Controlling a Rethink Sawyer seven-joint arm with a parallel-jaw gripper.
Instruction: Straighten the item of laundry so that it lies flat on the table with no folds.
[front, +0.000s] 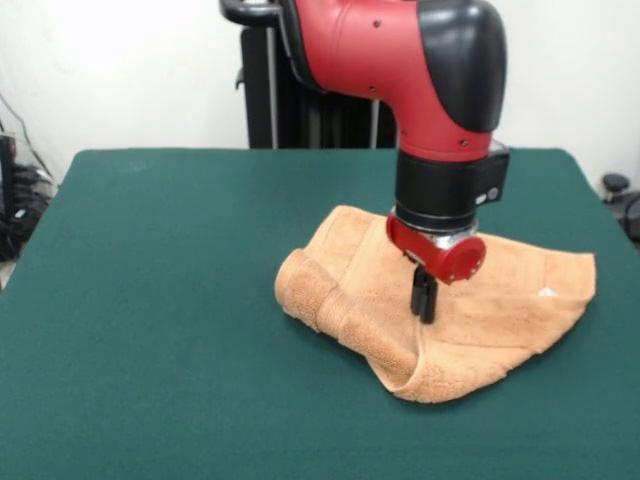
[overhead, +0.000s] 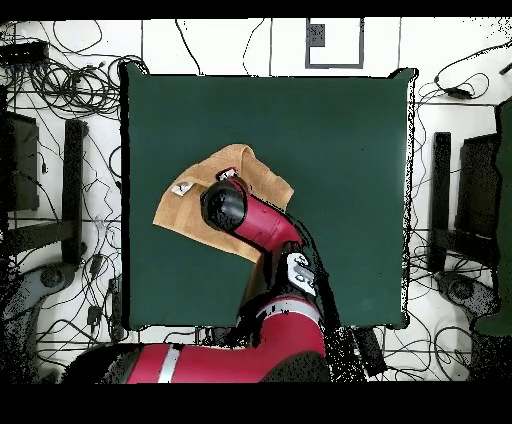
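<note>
The orange-tan towel (front: 480, 310) lies crumpled on the green table (front: 150, 300), right of the middle in the front view. Its left side is rolled over in a thick fold (front: 315, 290), and its front edge is doubled over. A small white label (front: 546, 292) shows near its right edge. My gripper (front: 426, 312) points straight down onto the middle of the towel, its fingers close together with the tips in the cloth where a crease starts. In the overhead view the towel (overhead: 180, 210) lies left of centre, and the arm (overhead: 250, 215) hides the gripper.
The green table (overhead: 340, 150) stretches wide on all sides of the towel. Cables and stands (overhead: 60, 180) lie on the floor around the table. The robot's pedestal (front: 300, 110) stands behind the far edge.
</note>
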